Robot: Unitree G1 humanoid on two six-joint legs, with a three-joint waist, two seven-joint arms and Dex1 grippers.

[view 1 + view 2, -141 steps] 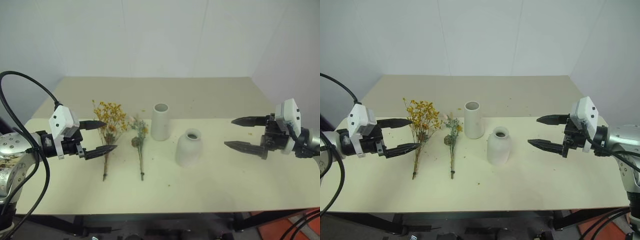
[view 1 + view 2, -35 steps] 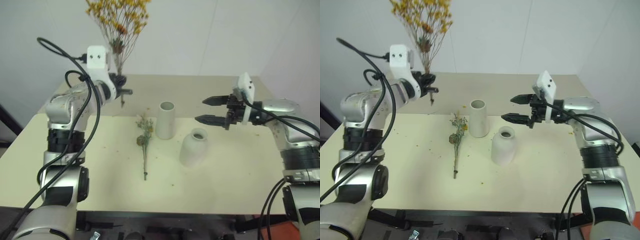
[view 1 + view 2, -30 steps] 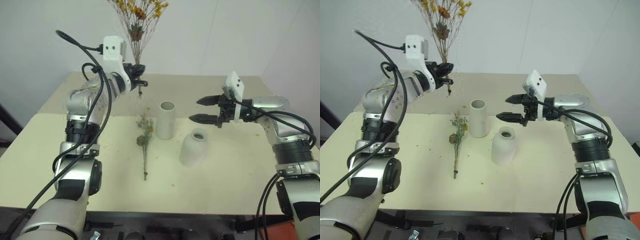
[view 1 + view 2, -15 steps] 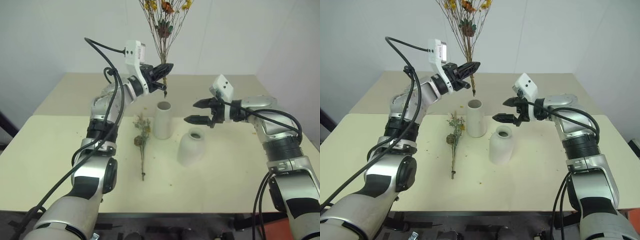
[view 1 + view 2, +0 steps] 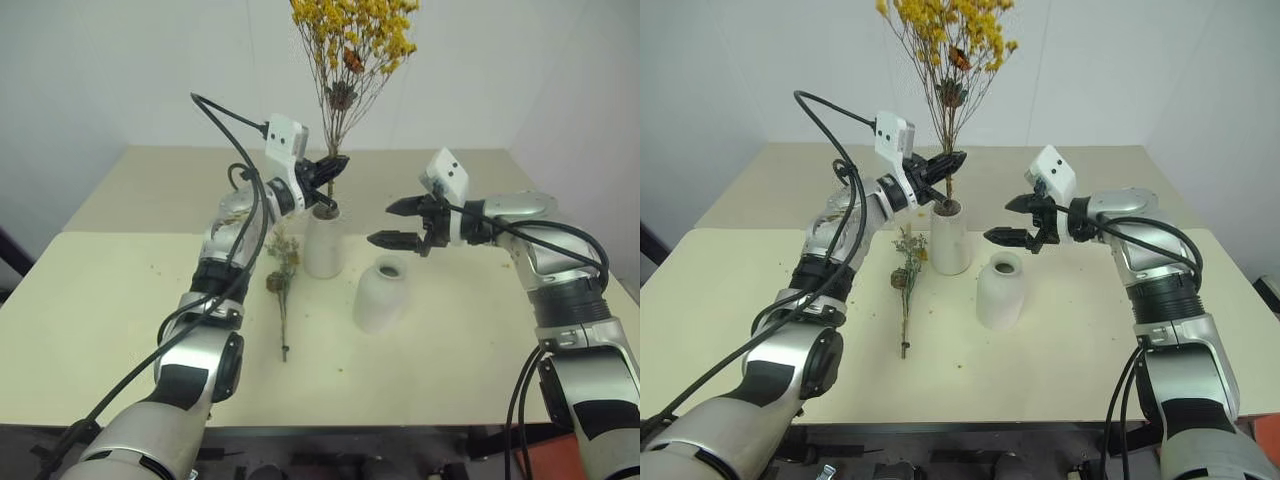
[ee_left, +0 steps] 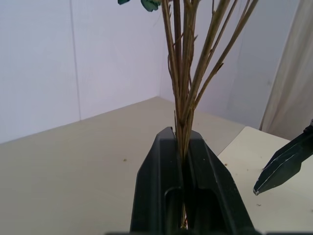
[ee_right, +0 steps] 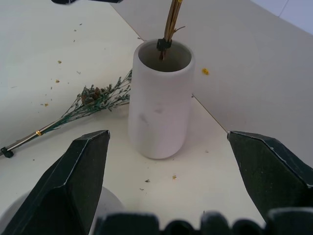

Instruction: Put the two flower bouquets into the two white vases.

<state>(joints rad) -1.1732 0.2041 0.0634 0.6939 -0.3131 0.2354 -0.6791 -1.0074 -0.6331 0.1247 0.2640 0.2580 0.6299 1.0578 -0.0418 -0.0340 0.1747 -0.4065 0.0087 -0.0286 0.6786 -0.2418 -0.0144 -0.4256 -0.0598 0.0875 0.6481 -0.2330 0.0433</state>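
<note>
The left claw [image 5: 335, 165] is clenched on the thin brown stems of the yellow bouquet [image 5: 352, 40], which is held upright directly above the tall vase [image 5: 323, 243]. In the right wrist view the stem ends are seen just inside the vase mouth — entered, but not yet dropped to the bottom. The blooms stand high over the bench [image 5: 120, 300], well above the claw.

The right claw [image 5: 397, 223] is released, its two fingers spread wide, and nothing is held. It hangs just beside the tall vase and above the squat vase [image 5: 382, 296], which stands empty on the bench in front of and to the right of the tall one.

The grey-green bouquet [image 5: 281, 285] lies flat on the bench, just left of the tall vase, stem pointing toward the robot. It is untouched by either claw.

Progress is judged as follows:

- First bouquet: insertion begun but not finished — the stems must still be lowered and the left claw released.
- Second bouquet: not yet picked up; the squat vase remains to be filled.

Less than half of the task is judged complete.
</note>
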